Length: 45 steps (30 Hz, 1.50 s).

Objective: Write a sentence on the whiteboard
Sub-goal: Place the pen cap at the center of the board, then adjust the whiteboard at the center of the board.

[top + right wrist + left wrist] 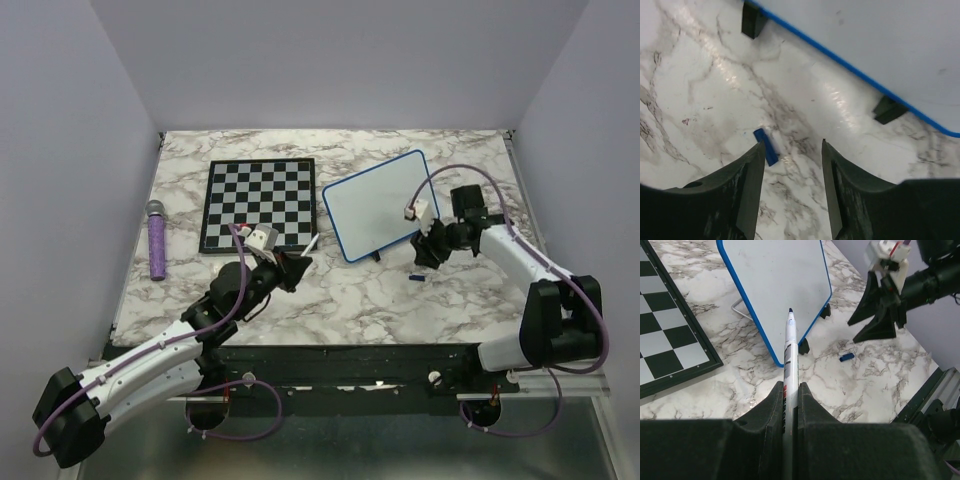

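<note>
So the left arm (230, 295) is holding the marker (790, 347), its jaws pinching the barrel. The uncapped tip is pointing straight ahead at the whiteboard (775, 280), which is standing propped on the worktop (380, 290) just past the tip, blank, no sentence on it yet. I'm guessing that arm is doing the writing. The right arm (500, 245) is hanging over the blue cap (766, 146), jaws spread and empty.

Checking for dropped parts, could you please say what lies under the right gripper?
A blue cap on the table under the right gripper; its fingers hide the surface alongside.
</note>
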Each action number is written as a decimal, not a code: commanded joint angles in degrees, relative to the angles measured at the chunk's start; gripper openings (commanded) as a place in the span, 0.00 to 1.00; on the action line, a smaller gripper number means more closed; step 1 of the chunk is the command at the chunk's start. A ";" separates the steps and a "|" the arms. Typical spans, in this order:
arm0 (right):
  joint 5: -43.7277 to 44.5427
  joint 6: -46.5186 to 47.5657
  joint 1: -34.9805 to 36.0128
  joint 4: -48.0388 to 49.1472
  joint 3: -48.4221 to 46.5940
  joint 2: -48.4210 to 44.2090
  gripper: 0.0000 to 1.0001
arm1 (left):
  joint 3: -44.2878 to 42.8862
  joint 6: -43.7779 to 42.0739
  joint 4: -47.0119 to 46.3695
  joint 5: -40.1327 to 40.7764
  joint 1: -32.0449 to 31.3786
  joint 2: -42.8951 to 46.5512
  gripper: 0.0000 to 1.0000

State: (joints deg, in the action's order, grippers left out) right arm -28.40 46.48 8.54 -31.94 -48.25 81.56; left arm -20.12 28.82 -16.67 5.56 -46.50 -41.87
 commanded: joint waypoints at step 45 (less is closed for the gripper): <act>-42.26 -17.48 -17.85 -17.97 -70.75 54.31 0.77 | 0.96 -2.71 -8.91 -3.54 0.36 -5.06 0.00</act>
State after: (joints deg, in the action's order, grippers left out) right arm -64.88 27.11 -9.34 -44.80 -115.90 132.94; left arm -17.37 27.14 -23.59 3.53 -46.46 -45.82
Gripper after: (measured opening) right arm 0.779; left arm 0.173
